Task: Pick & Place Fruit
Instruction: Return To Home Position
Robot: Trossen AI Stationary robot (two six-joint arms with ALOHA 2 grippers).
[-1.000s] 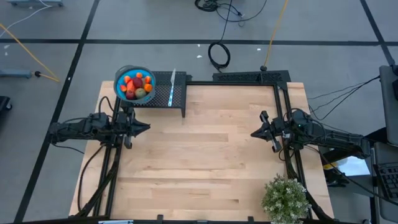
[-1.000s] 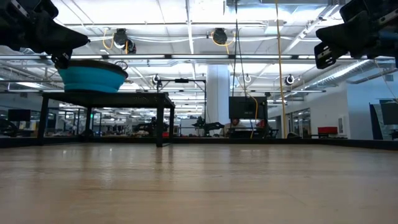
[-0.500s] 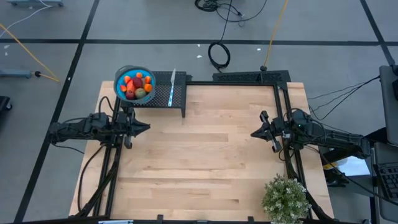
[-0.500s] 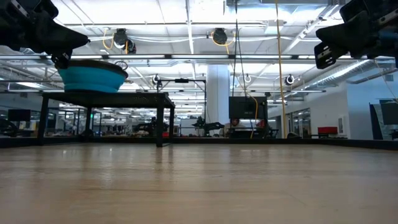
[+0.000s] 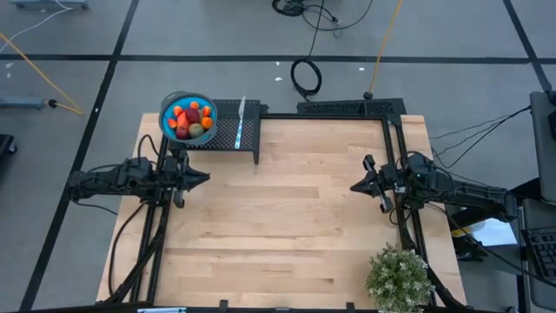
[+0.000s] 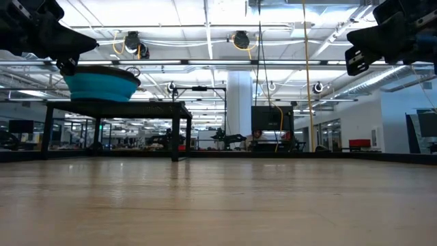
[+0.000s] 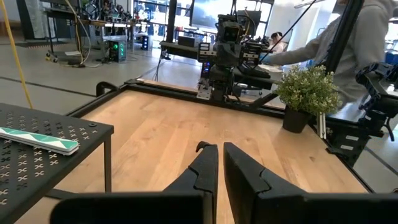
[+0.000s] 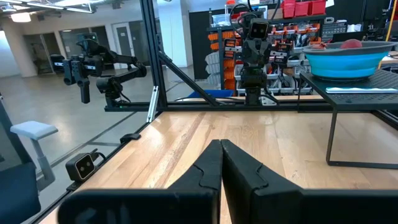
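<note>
The fruit (image 5: 192,119), small orange, dark red and brownish pieces, lies heaped in a round blue bowl (image 5: 168,109). The bowl stands on a black perforated stand (image 5: 250,135) at the table's far left corner. In the right wrist view one red piece (image 8: 352,44) shows above the bowl's rim (image 8: 344,63). My left gripper (image 5: 204,178) hovers shut above the table's left side, near the stand and pointing right. My right gripper (image 5: 354,186) hovers shut over the right side, pointing left. Both hang well above the tabletop in the low view, the left gripper (image 6: 82,45) next to the bowl (image 6: 102,85).
A slim knife (image 5: 241,122) lies on the stand beside the bowl, also seen in the left wrist view as a patterned strip (image 7: 38,139). A small potted plant (image 5: 400,276) stands at the near right corner. Bare wooden tabletop (image 5: 287,217) stretches between the arms. A person (image 7: 367,37) stands beyond the right side.
</note>
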